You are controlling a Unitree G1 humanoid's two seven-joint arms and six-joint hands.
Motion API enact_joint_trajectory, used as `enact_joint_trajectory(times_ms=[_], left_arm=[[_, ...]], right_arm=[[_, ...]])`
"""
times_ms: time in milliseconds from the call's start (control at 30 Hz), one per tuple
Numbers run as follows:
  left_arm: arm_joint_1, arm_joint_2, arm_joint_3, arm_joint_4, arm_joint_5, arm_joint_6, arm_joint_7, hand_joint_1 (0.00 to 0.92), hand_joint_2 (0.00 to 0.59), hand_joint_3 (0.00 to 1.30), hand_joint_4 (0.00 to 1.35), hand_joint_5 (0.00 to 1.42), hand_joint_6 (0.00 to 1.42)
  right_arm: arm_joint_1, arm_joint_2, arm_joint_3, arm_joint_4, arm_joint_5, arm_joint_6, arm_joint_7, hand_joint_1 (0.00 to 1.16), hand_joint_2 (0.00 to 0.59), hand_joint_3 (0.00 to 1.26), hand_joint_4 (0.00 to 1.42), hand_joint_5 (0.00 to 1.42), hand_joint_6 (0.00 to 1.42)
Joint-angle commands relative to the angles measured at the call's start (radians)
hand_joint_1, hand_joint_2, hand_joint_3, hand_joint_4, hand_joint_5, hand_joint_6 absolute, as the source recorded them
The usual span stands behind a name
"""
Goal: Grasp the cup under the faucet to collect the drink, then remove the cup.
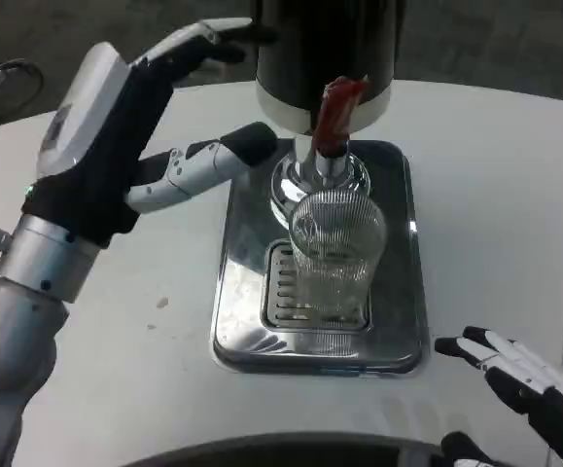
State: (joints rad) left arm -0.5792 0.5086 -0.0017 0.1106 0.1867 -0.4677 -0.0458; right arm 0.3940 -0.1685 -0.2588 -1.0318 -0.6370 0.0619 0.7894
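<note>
I can read no text from here. No label, brand, number or sign comes through legibly.

Bright overhead light, glare on the steel tray (230, 311) (mirror-like), soft shadows, slight overall blur, dim upper background.

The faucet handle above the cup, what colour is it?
Red; the faucet handle shows best in the head view, above the ribbed clear cup.
</note>
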Motion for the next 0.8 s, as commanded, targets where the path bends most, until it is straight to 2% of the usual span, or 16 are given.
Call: enact_joint_trajectory(times_ms=[33,167,300,467,667,800], left_arm=[[-0.048,-0.013,0.012,0.008,-0.098,0.023,-0.096,0.000,0.066,0.27,0.22,0.34,0.35],[-0.095,-0.023,0.009,0.047,-0.188,0.097,-0.204,0.000,0.069,0.22,0.18,0.32,0.33],[-0.139,-0.029,-0.010,0.070,-0.222,0.164,-0.298,0.000,0.070,0.17,0.12,0.28,0.29],[-0.155,-0.047,-0.022,0.073,-0.231,0.202,-0.356,0.000,0.072,0.18,0.14,0.29,0.29],[-0.156,-0.080,-0.005,0.070,-0.240,0.210,-0.369,0.000,0.078,0.29,0.25,0.39,0.39],[-0.172,-0.087,-0.004,0.090,-0.246,0.226,-0.393,0.000,0.079,0.31,0.27,0.41,0.40]], right_arm=[[0.017,0.007,0.002,-0.015,-0.005,-0.012,0.002,0.34,0.487,0.10,0.00,0.00,0.03],[0.018,0.010,-0.003,-0.015,-0.003,-0.027,-0.003,0.33,0.485,0.10,0.00,0.00,0.03],[0.019,0.009,-0.007,-0.015,-0.022,-0.101,-0.010,0.33,0.485,0.10,0.00,0.00,0.03],[0.022,0.013,-0.029,-0.015,-0.006,-0.099,0.000,0.33,0.485,0.10,0.00,0.00,0.03],[0.020,0.012,-0.021,-0.015,-0.008,-0.084,0.004,0.33,0.485,0.10,0.00,0.00,0.03],[0.020,0.016,-0.012,-0.015,-0.016,-0.079,0.006,0.33,0.485,0.10,0.00,0.00,0.03]])
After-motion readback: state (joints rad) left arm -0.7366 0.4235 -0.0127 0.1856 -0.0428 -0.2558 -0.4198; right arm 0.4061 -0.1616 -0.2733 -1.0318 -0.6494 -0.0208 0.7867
